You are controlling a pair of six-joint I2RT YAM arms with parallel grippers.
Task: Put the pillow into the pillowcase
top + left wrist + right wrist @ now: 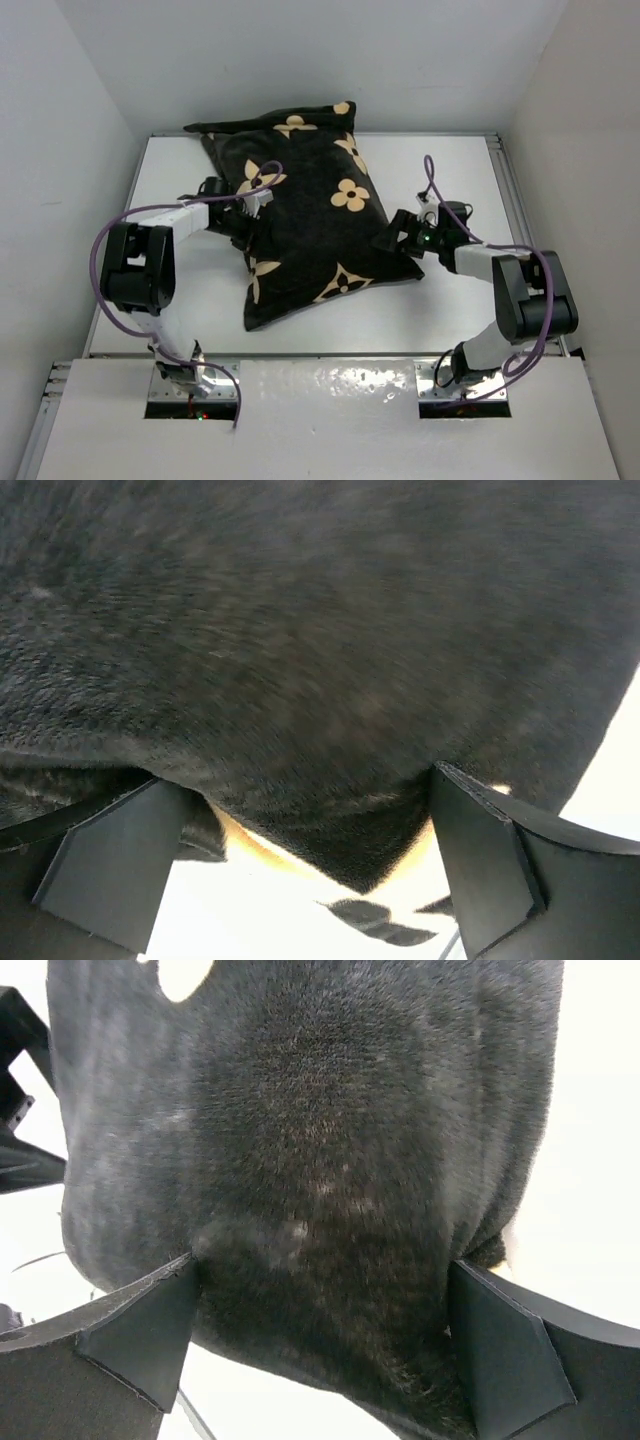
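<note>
White table — plain white walls around

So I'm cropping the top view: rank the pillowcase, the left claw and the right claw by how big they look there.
1. The pillowcase, by far the largest; it spans most of the table's depth.
2 and 3. The left claw and right claw look about alike, both partly hidden against the black fabric, so I won't rank them.

black plush pillowcase printed with beige four-petal flowers and pointed stars, on a white table, purple arm cables
</note>
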